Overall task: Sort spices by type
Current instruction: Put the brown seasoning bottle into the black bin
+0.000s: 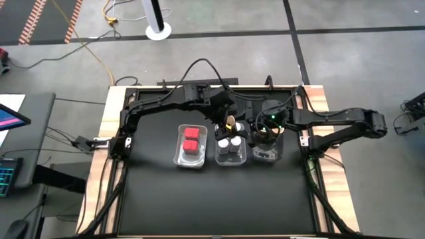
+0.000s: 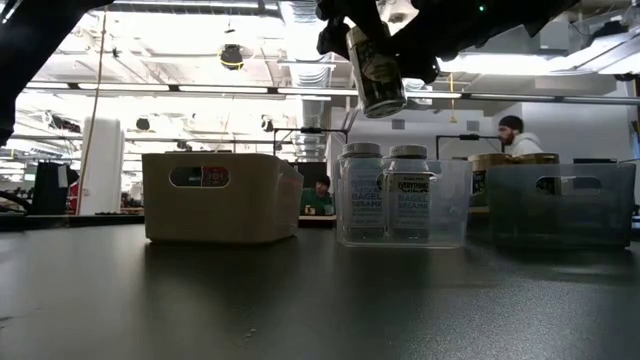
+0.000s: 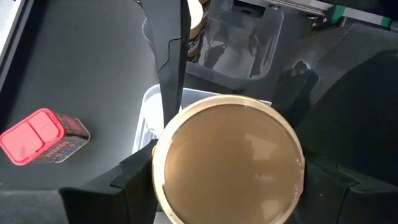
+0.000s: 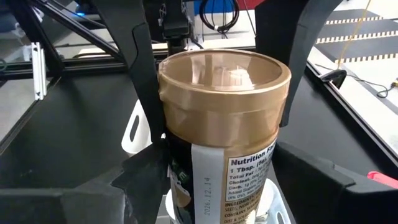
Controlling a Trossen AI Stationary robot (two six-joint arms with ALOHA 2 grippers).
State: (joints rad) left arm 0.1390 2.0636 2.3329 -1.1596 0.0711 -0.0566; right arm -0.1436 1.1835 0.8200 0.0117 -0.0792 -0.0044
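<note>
Left gripper (image 1: 230, 123) stands clamped on a tan-lidded jar (image 3: 228, 163) held roughly upright, right gripper open around it; the jar hangs above the middle tray (image 2: 455, 215), the right-hand tray (image 1: 267, 155) lying alongside.

Shiny smooth tan plastic lid (image 4: 224, 84), paper-labelled jar (image 4: 219, 168), clear glossy plastic trays (image 2: 455, 205), matt black tabletop (image 1: 212, 199), looked pretty clean

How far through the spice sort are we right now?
Done: two red boxes in the left tray, two white-lidded jars in the middle tray. In hand: a tan-lidded jar aloft above the trays, gripped by the left gripper. Left: a red box loose on the table.
</note>
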